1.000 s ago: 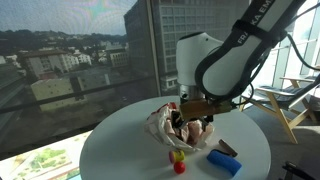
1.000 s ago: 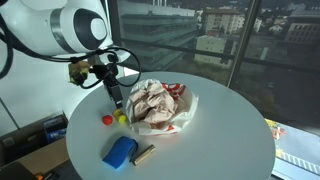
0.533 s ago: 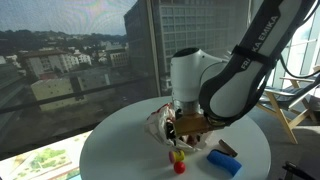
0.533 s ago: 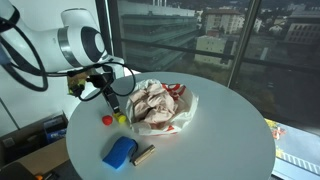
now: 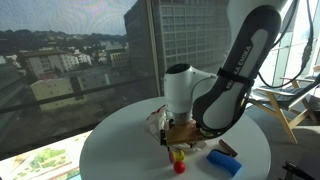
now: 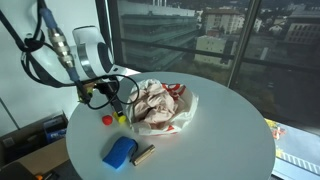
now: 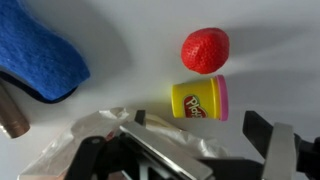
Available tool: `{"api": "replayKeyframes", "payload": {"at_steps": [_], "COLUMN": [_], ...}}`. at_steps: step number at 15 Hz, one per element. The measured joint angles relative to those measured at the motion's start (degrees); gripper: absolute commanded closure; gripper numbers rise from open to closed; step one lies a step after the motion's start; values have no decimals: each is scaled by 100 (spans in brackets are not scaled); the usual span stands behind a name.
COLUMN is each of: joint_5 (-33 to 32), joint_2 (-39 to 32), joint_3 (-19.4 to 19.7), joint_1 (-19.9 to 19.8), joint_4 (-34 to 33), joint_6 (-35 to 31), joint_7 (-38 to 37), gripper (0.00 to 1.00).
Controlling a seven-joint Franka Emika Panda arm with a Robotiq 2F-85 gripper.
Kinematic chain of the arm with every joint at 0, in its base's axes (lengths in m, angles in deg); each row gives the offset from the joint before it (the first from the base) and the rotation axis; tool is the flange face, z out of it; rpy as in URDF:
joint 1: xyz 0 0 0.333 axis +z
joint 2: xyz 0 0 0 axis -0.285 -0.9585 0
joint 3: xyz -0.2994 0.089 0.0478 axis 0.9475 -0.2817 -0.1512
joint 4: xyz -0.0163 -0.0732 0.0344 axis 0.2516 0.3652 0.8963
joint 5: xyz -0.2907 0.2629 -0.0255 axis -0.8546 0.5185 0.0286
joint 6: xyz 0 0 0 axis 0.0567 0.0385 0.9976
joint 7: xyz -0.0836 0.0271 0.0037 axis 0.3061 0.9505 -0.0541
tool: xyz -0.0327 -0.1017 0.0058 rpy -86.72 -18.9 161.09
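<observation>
My pincer [image 7: 185, 152] is wide open with nothing between the fingers. It is low over the round white table [image 6: 225, 140], at the edge of the crumpled white-and-red bag [image 6: 160, 104].

The nearest thing is a yellow Play-Doh tub [image 7: 199, 99], on its side on the table with the pink lid to the right in the wrist view. It lies just ahead of my fingertips and I'm not touching it. A red strawberry-like toy [image 7: 205, 49] sits just beyond the tub, close beside it; I can't tell if they touch.

In an exterior view my pincer [image 5: 181, 138] hangs right above the tub [image 5: 180, 153], with the red toy [image 5: 180, 166] next to it, nearer the table edge.

A blue sponge-like block [image 7: 38, 60] lies off to one side, well apart from the tub, with a brown stick-shaped thing [image 7: 10, 112] beside it. The bag [image 7: 75, 140] is partly under my fingers.
</observation>
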Motion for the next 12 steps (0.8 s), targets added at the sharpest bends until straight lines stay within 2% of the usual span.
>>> {"api": "replayKeyframes", "payload": {"at_steps": [5,6,8,12], "joint_5": [0,0,0,0], "joint_2": [-469,-558,-724,-916], "joint_3": [8,18,47,110], "joint_1": [26,26,26,24], "joint_4": [-302,-352,-456,-595], "joint_6": [-99,-107,-140,-174], "joint_7": [-41,-41,-41,-37], "gripper": [0,25,34,66]}}
